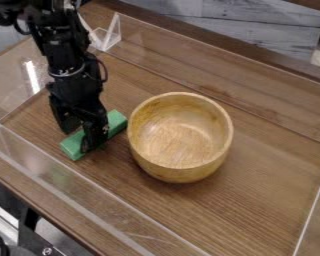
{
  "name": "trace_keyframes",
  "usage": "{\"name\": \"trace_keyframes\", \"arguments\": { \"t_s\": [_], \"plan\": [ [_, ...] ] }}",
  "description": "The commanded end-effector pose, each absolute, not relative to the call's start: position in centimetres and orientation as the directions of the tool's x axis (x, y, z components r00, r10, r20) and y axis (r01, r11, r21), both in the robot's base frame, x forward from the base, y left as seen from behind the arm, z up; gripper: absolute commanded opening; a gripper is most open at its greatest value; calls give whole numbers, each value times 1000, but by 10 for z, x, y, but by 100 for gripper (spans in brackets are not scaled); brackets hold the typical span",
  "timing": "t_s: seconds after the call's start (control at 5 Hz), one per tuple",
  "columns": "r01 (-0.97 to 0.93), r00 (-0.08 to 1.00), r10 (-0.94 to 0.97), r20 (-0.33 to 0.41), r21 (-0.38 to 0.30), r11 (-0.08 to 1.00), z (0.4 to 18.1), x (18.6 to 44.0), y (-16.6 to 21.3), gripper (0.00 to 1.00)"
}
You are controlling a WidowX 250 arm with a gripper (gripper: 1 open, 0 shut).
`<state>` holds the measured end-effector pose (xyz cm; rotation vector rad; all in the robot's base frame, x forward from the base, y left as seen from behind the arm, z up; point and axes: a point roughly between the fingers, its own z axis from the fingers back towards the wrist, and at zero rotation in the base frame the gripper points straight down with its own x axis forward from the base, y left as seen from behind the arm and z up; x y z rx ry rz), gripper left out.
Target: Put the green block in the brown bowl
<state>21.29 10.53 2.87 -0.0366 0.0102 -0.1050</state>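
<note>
The green block [109, 124] lies flat on the wooden table, left of the brown bowl [180, 135], which stands upright and empty. My black gripper [83, 131] points straight down over the block's middle, jaws open, fingers [93, 132] low and straddling the block. The arm hides much of the block; only its ends show. I cannot tell whether the fingers touch it.
A clear acrylic wall [69, 195] rims the wooden table [256, 200] along the front and sides. A small clear stand [109, 35] sits at the back left. Cables and dark hardware lie beyond the front left corner.
</note>
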Motion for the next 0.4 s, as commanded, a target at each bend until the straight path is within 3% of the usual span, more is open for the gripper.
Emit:
{"name": "trace_keyframes", "arguments": {
  "t_s": [0.0, 0.2],
  "plan": [
    [103, 994, -102, 28, -19, 994, 38, 224, 109, 0],
    [88, 996, -88, 11, -35, 995, 43, 223, 107, 0]
  ]
}}
